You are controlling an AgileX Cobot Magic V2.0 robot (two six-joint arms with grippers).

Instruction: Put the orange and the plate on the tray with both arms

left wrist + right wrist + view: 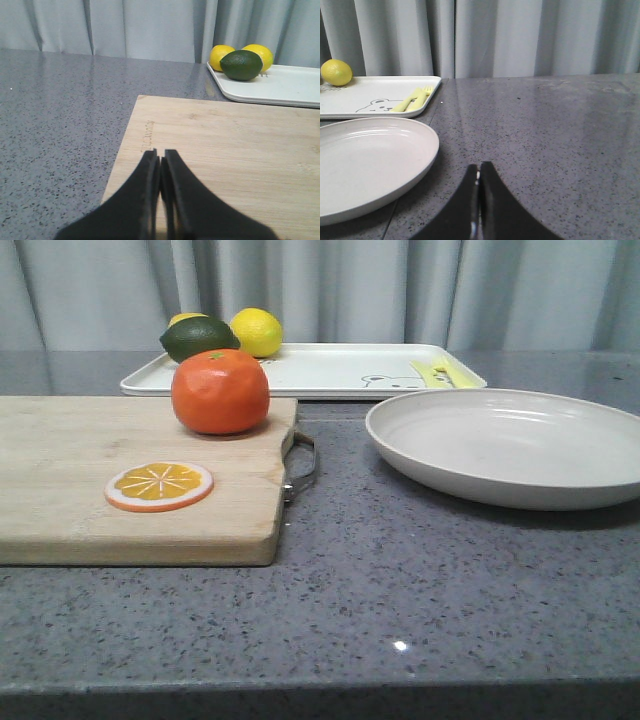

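Here the orange [220, 391] sits on the far part of a wooden cutting board [70, 480], close to the board's right edge and its metal handle [303, 465], with a small green stem mark on top. Nearer the camera on the same board lies a flat orange slice [159, 486] with a white rim, apart from the whole fruit. The plate [510, 445] rests on the grey speckled surface [400, 590] to the right of the board, well apart from the orange, its far rim just in front of the tray [320, 370]. The tray lies at the back by the curtain, with its bear drawing and yellow-green cutlery print toward its right end; at its left end sit a dark green lime [199, 338] and two lemons, one [257, 331] just right of the lime and another [186, 318] mostly hidden behind it. In the left wrist view the left pincer [160, 161] hangs over the cutting board with its black fingers together, holding nothing. In the right wrist view the right pincer [479, 170] is over the bare surface just beside the plate's rim, its fingers likewise pressed together and empty. Neither arm shows in the front view.
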